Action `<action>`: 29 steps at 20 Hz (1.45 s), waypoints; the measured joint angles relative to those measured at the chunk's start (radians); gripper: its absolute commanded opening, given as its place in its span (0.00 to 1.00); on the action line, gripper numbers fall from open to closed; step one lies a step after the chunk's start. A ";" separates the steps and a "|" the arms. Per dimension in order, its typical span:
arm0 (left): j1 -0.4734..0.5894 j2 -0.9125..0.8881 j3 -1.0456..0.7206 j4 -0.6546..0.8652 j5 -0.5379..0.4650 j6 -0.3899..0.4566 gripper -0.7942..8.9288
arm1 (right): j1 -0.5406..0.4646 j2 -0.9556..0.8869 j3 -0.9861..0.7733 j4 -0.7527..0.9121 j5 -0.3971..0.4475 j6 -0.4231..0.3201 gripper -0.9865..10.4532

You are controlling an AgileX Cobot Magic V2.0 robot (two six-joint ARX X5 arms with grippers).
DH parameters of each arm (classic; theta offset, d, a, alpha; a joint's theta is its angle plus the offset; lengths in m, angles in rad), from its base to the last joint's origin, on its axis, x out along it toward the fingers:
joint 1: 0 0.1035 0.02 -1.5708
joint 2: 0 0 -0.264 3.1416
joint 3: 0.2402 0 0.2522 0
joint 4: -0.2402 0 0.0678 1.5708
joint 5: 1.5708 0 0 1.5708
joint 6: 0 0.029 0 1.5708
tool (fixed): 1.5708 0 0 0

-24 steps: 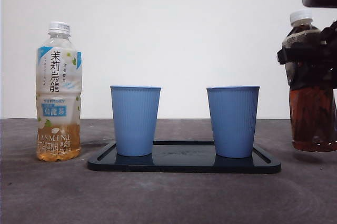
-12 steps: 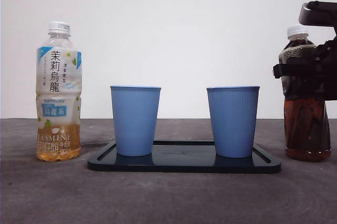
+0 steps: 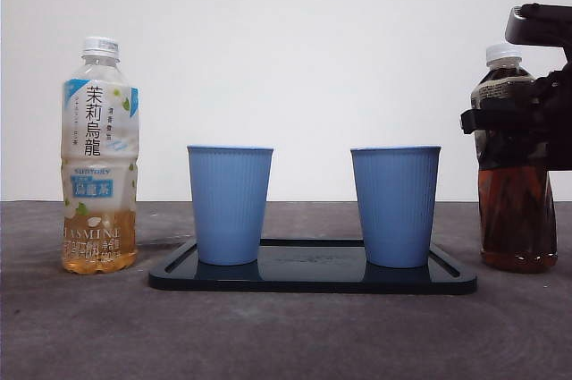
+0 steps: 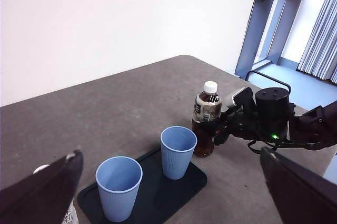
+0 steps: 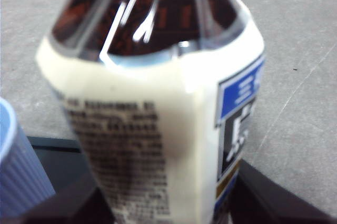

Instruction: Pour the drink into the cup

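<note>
Right claw [image 3: 523, 121] clamped round label of dark brown tea bottle, white cap [image 3: 516, 174]; bottle upright on grey tabletop [image 3: 286, 335], at 3 o'clock of black tray [image 3: 313, 280] (two blue ribbed cups [image 3: 396, 206] on it). Left claw [image 4: 168, 192] spread wide, holding nothing.

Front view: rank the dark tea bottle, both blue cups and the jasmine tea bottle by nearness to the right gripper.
1. Dark tea bottle, inside the right gripper, far right.
2. Right blue cup, on the tray's right end.
3. Left blue cup, tray's left end.
4. Jasmine tea bottle, far left.
</note>
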 measured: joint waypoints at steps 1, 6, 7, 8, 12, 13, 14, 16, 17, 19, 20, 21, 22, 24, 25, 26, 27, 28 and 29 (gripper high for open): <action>0.000 0.000 0.000 0.000 0.000 0.000 0.66 | 0.000 0.000 0.000 0.000 0.001 0.001 0.36; 0.000 0.000 0.000 0.000 0.000 0.000 0.66 | 0.000 -0.026 0.002 0.019 0.002 0.000 0.43; 0.000 0.000 0.000 0.000 0.000 0.000 0.66 | 0.000 -0.043 0.006 0.024 0.002 0.000 0.44; 0.000 0.000 0.000 0.000 0.000 0.000 0.66 | 0.000 -0.061 0.008 0.024 0.002 0.000 0.46; 0.000 0.000 0.000 0.000 0.000 0.000 0.66 | 0.000 -0.147 0.008 -0.085 0.001 0.000 0.47; 0.000 0.000 0.000 0.001 0.000 0.000 0.66 | 0.001 -0.179 0.008 -0.125 -0.001 0.000 0.47; 0.000 0.000 0.000 0.003 0.000 0.000 0.66 | 0.001 -0.213 0.008 -0.161 -0.016 0.000 0.47; 0.000 0.000 0.000 0.004 0.000 0.000 0.66 | 0.002 -0.266 0.008 -0.214 -0.032 0.002 0.47; 0.000 0.000 0.000 0.004 0.000 0.000 0.66 | 0.002 -0.298 0.008 -0.248 -0.040 0.007 0.47; 0.000 0.000 0.000 0.004 0.000 0.000 0.66 | 0.002 -0.360 0.008 -0.320 -0.050 0.020 0.47; 0.000 0.000 0.000 0.004 0.000 0.000 0.66 | 0.002 -0.395 0.010 -0.365 -0.059 0.029 0.47; 0.000 0.000 0.000 0.004 0.000 0.000 0.66 | 0.003 -0.426 0.014 -0.409 -0.072 0.037 0.47; 0.000 0.000 0.000 0.004 0.000 0.000 0.66 | 0.006 -0.459 0.022 -0.460 -0.079 0.045 0.47; 0.000 0.000 0.000 0.004 0.000 0.000 0.66 | 0.011 -0.520 0.045 -0.563 -0.096 0.056 0.47; 0.000 0.000 0.000 0.004 0.000 0.000 0.66 | 0.016 -0.552 0.062 -0.621 -0.108 0.062 0.47; 0.000 0.000 0.000 0.003 0.000 0.000 0.66 | 0.021 -0.580 0.083 -0.680 -0.126 0.067 0.47; 0.000 0.000 0.000 0.003 0.000 0.000 0.66 | 0.025 -0.602 0.103 -0.729 -0.137 0.070 0.47; 0.000 0.000 0.000 0.002 0.000 0.000 0.66 | 0.031 -0.624 0.129 -0.790 -0.153 0.073 0.47; 0.000 0.001 0.000 0.000 0.000 0.000 0.66 | 0.037 -0.641 0.153 -0.843 -0.166 0.075 0.47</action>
